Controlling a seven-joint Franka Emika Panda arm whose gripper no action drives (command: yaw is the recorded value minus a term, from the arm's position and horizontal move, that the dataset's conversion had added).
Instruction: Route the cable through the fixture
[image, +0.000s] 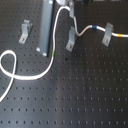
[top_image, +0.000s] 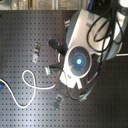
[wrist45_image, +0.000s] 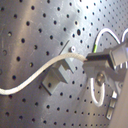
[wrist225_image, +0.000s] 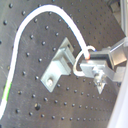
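White cable (wrist45_image: 35, 75) is pinched in the closed gripper (wrist45_image: 89, 62), just beside a grey fixture (wrist45_image: 56, 79).

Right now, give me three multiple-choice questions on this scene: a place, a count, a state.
1. The yellow-orange band lies: A) to the first exterior view's right of the rightmost clip; B) between the other clips; C) on the loop.
2. Metal clips: A) two; B) three; C) five.
3. At the first exterior view's left the cable is: A) straight; B) looped; C) knotted.
Key: A, it shows past that clip; B, three show; B, it curls round.
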